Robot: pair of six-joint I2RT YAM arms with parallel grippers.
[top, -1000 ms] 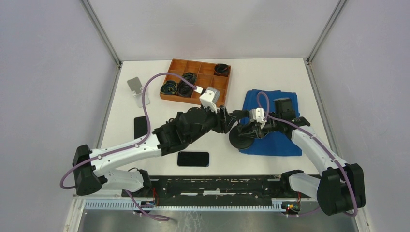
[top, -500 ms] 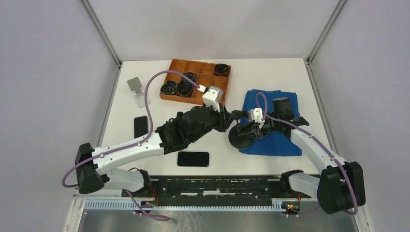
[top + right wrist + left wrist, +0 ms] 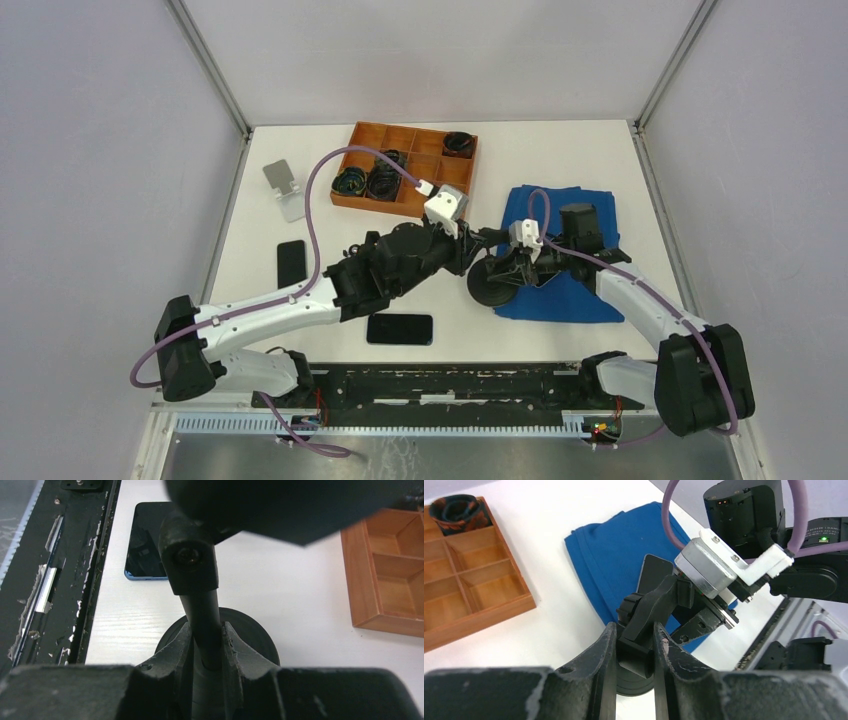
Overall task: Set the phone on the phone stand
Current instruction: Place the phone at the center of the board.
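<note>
We see a white table [image 3: 560, 160] closed in by plain grey walls [image 3: 100, 150]. Toward its far side sits a wooden tray [image 3: 424, 166] with black cable coils [image 3: 368, 181] in some compartments, and a blue cloth [image 3: 560, 295] is spread on the right. The phone [image 3: 400, 328] lies flat near the front edge, apart from both arms. A second phone [image 3: 291, 262] lies further left, near a silver metal stand [image 3: 285, 190]. The black phone stand [image 3: 492, 285] stands at the cloth's left edge, with the left gripper [image 3: 478, 243] and right gripper [image 3: 508, 266] meeting over it. Against a second ago, the left wrist has edged toward the right one and the stand's round base has slid slightly left. From above we cannot judge either grip, but the wrist cameras settle it. The left wrist view shows the left fingers [image 3: 599, 660] pinched nearly together on the stand's upper arm. The right wrist view shows the right fingers [image 3: 170, 660] clamped narrowly on its post just above the base, with the phone beyond.
</note>
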